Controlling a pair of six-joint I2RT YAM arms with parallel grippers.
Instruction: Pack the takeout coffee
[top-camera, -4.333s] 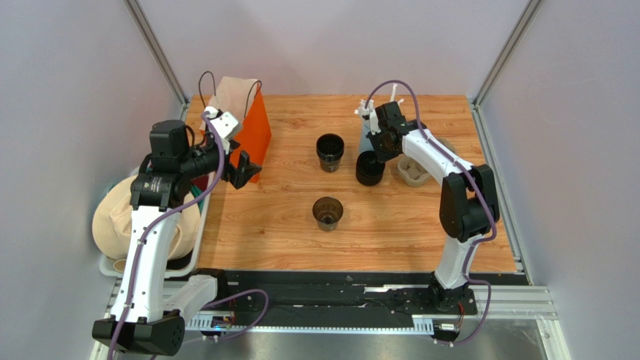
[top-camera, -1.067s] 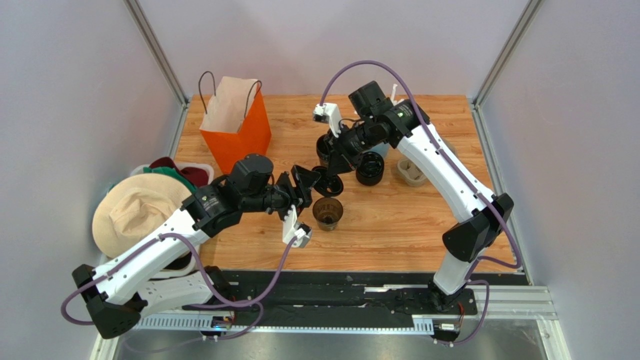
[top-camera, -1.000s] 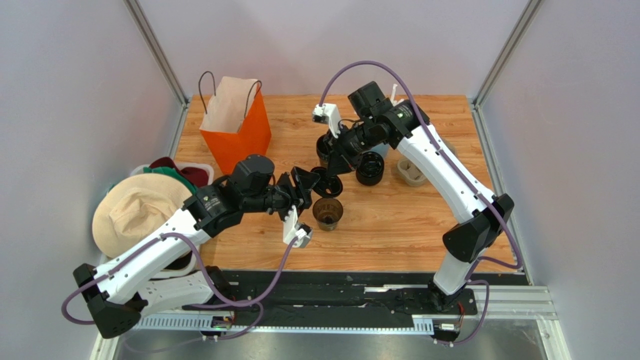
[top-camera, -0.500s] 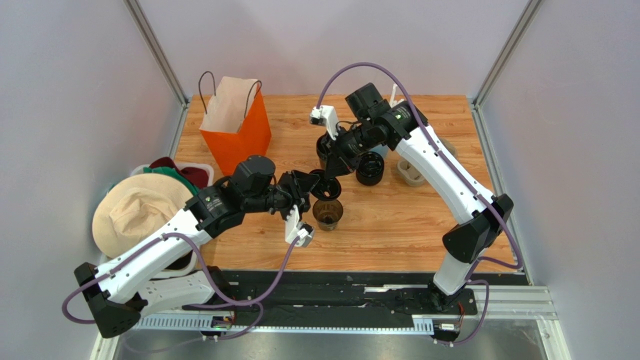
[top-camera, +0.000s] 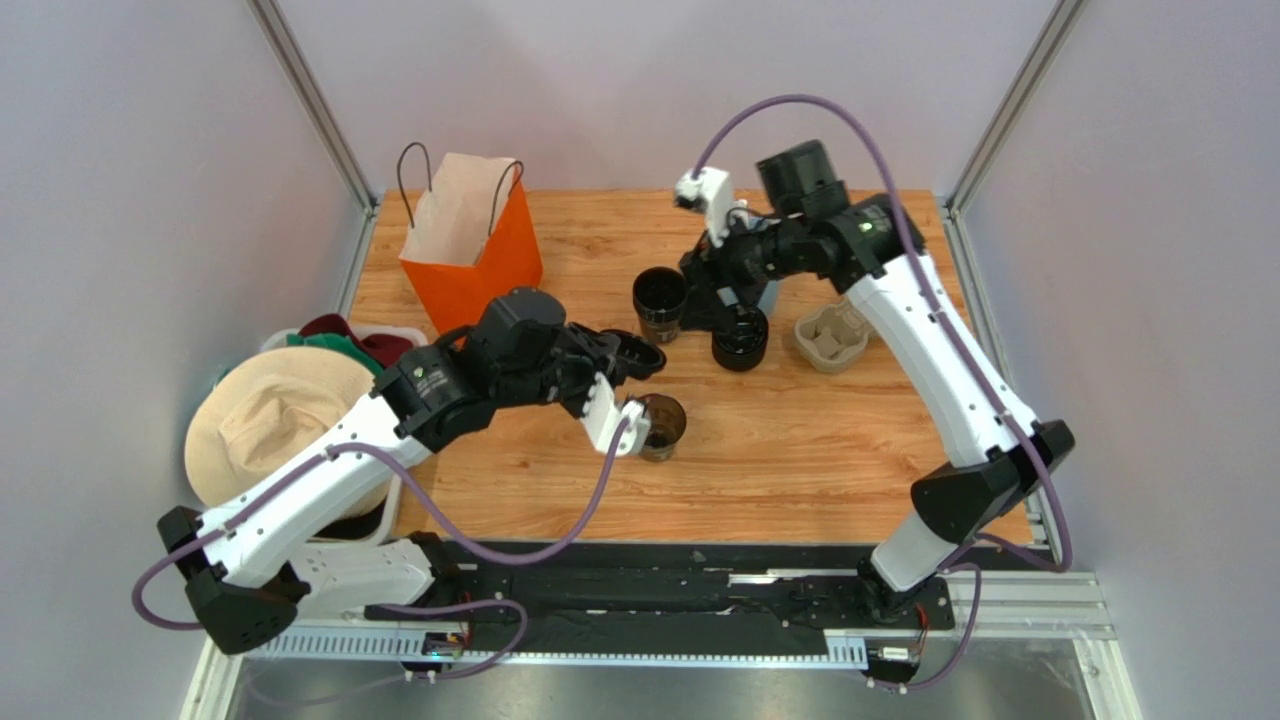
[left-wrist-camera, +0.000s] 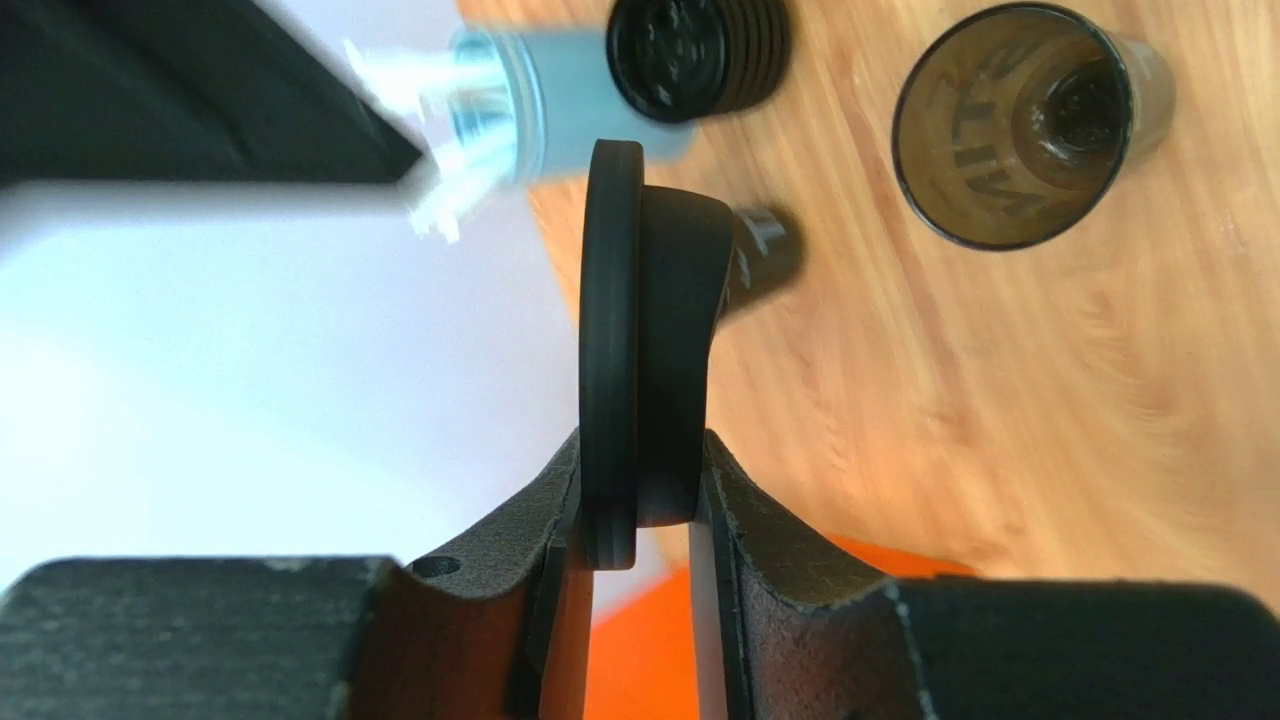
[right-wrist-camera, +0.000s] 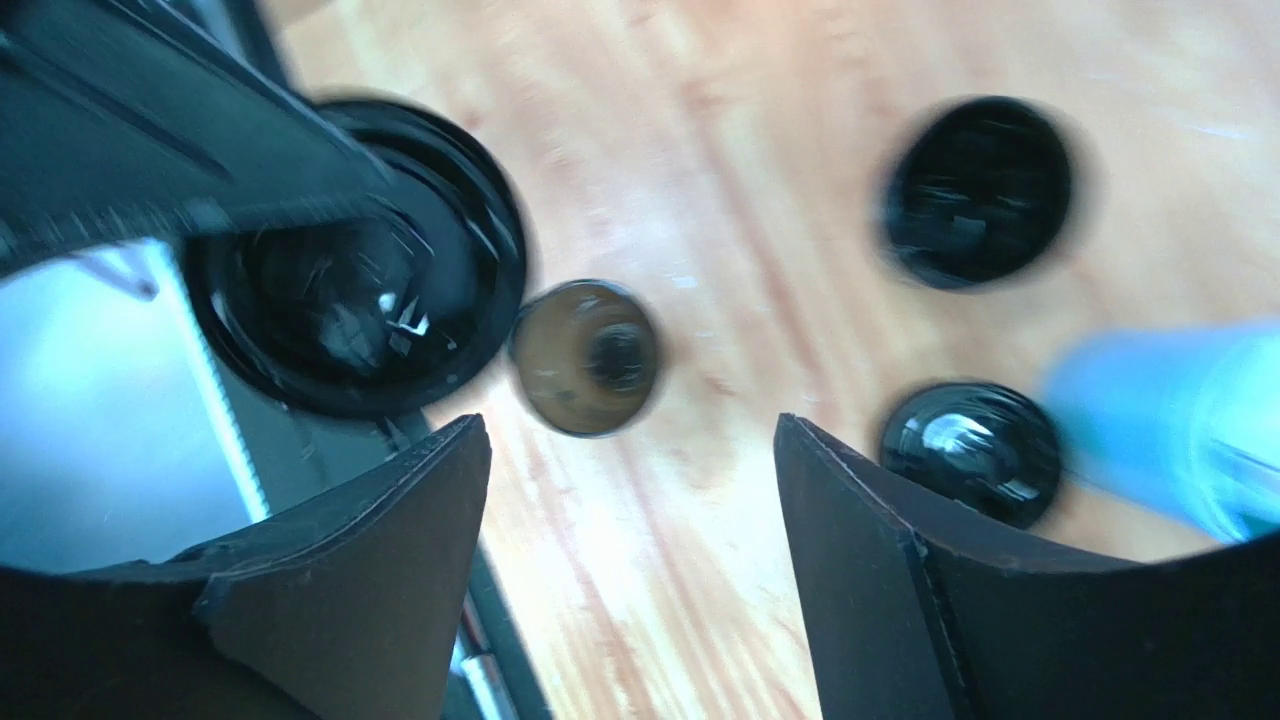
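Coffee cup (top-camera: 657, 426) stands uncovered on the table (top-camera: 842, 450), front-middle. Just past it, left gripper (left-wrist-camera: 639, 465) is pinched on the black lid (left-wrist-camera: 639, 330), held edge-on. Farther back, right gripper (right-wrist-camera: 631, 428) is spread wide and empty, near a second cup (top-camera: 658, 303) and the lid stack (top-camera: 739, 338).

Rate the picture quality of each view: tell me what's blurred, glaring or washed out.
Top external: sharp and evenly lit, with only soft shadows on the table. Left wrist: the lid in the left claw is crisp, the blue cup behind it is smeared, and the left side is washed out white. Right wrist: motion blur throughout, glare on the table, and the blue cup is a streak.
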